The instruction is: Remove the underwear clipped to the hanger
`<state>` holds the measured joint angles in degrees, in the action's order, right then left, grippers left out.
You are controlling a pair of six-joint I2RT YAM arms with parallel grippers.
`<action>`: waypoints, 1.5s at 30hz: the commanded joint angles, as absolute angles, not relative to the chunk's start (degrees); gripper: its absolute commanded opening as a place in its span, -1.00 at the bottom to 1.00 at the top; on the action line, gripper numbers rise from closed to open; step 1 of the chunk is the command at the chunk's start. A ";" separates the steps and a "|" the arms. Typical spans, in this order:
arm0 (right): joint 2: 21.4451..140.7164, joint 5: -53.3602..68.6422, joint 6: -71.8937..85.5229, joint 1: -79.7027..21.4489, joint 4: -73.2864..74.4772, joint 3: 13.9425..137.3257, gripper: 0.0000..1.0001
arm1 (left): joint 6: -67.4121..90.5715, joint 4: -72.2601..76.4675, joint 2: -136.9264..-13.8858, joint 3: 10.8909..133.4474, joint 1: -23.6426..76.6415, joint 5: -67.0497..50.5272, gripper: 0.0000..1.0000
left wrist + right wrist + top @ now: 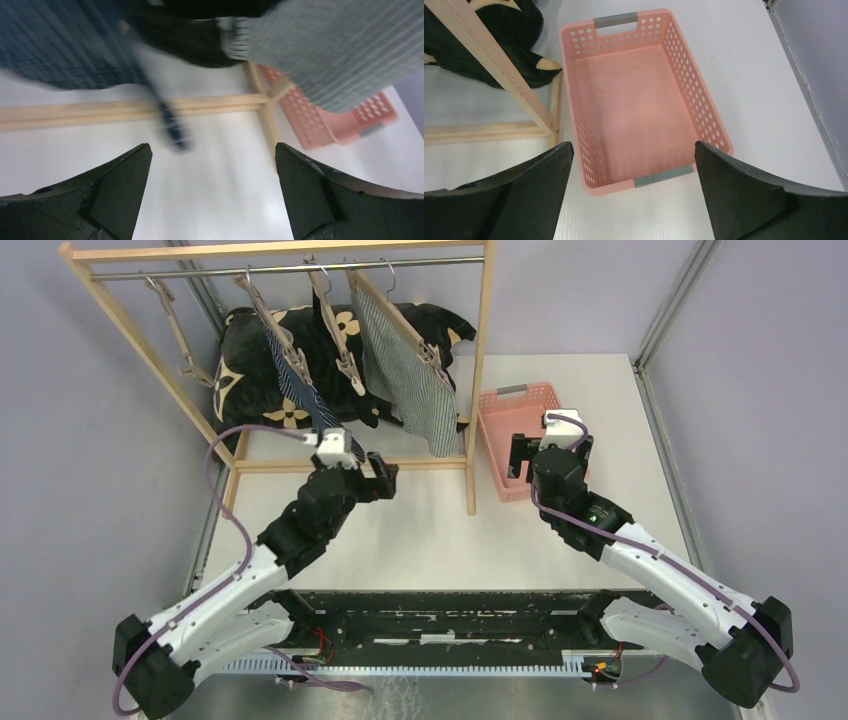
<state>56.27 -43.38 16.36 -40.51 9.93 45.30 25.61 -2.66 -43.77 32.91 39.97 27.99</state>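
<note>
No writing, label, brand mark or number can be read in any of the three views. The tan marks on the black cushion [245, 335] are flower shapes, not letters. The grey handle strips on the pink basket [694, 100] carry no print.

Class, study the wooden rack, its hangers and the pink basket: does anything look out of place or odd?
The leftmost wooden clip hanger hangs bare, while the other three each hold cloth underwear. A big black cushion with tan flowers lies slumped behind the wooden rack. Nothing looks spilled or damaged.
</note>
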 commanded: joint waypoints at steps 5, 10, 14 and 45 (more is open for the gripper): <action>53.68 -43.72 14.70 -40.76 6.23 46.01 1.00 | 16.18 -3.61 -57.87 53.49 43.90 7.41 0.99; 54.50 -43.50 14.33 -40.77 5.94 46.36 1.00 | 10.34 -13.32 -62.00 67.74 48.45 11.35 0.98; 55.05 -43.82 14.07 -40.75 5.35 46.25 1.00 | 5.20 -18.71 -62.80 76.09 53.48 14.19 0.99; 53.52 -34.02 14.69 -41.68 7.14 48.84 1.00 | -3.76 -45.72 -73.88 130.17 54.42 57.78 0.99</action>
